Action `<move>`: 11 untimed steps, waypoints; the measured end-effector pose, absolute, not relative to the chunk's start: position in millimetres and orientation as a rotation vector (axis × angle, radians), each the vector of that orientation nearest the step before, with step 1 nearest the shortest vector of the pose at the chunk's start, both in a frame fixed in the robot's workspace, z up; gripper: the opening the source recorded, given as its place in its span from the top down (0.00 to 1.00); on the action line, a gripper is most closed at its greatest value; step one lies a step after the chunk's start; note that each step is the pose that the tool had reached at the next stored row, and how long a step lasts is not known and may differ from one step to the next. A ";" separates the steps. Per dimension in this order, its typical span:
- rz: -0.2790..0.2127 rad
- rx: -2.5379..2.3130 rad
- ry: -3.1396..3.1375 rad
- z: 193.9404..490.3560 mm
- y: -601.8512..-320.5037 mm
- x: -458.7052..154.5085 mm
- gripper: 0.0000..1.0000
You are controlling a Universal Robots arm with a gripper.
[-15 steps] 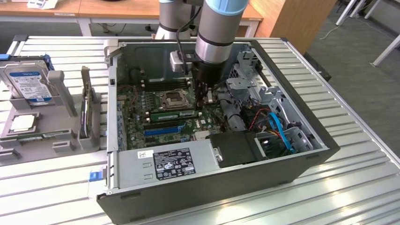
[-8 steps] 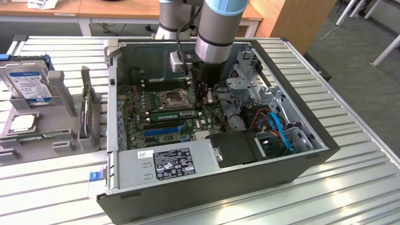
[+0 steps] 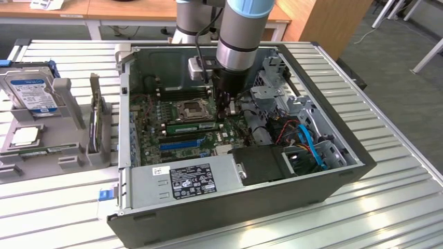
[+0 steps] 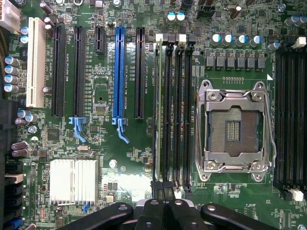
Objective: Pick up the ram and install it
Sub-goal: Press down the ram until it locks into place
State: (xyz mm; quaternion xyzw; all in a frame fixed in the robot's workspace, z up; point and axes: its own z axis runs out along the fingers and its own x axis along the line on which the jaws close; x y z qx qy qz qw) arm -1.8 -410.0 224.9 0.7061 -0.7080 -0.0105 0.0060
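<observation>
The ram (image 4: 159,110) stands on edge in a memory slot (image 4: 168,110), its long axis parallel to the blue expansion slot (image 4: 119,72); the claw (image 4: 163,191) is closed at its near end.

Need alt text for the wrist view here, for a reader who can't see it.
The black gripper, shut, hangs over a green motherboard by a bank of long black memory slots, the outermost holding a thin green ram stick. Beside them sit an empty silver processor socket and a blue expansion slot.
</observation>
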 end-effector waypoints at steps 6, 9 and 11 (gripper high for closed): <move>-0.032 2.210 -2.216 224.2 -410.1 -1.8 0.90; -0.033 2.210 -2.216 224.2 -410.0 -1.8 0.90; -0.033 2.210 -2.216 223.7 -410.0 -1.8 0.90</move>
